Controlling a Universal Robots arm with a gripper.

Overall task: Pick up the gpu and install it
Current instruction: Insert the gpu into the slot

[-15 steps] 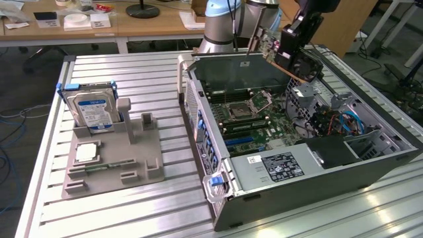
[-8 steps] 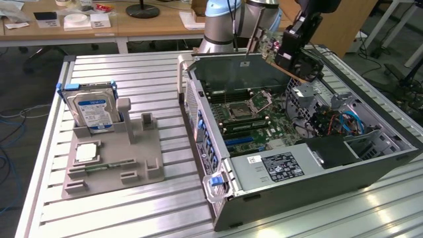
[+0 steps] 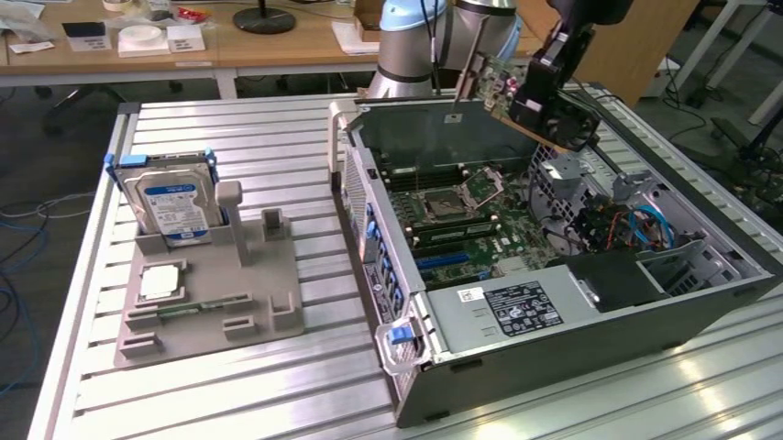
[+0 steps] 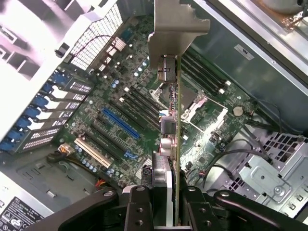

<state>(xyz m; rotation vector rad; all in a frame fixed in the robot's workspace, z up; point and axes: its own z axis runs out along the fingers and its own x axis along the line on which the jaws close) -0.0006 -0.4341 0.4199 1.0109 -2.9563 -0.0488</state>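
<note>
The gpu (image 3: 508, 84), a thin card with a green circuit board and a dark face, hangs tilted in the air above the far side of the open computer case (image 3: 685, 302). My gripper (image 3: 545, 92) is shut on it. In the wrist view the gpu (image 4: 176, 120) appears edge-on, its silver bracket (image 4: 175, 24) at the end farthest from my gripper (image 4: 171, 199). The black fingers (image 4: 139, 207) clamp the card from both sides. Below it lies the motherboard with a blue expansion slot (image 4: 120, 122) and several dark slots beside it.
A grey fixture (image 3: 263, 293) on the slatted table at the exterior view's left holds an upright hard drive (image 3: 171, 206) and a square processor chip (image 3: 159, 282). Inside the case are the CPU socket (image 3: 446, 202), a power supply (image 3: 520, 307) and blue cables (image 3: 648, 225).
</note>
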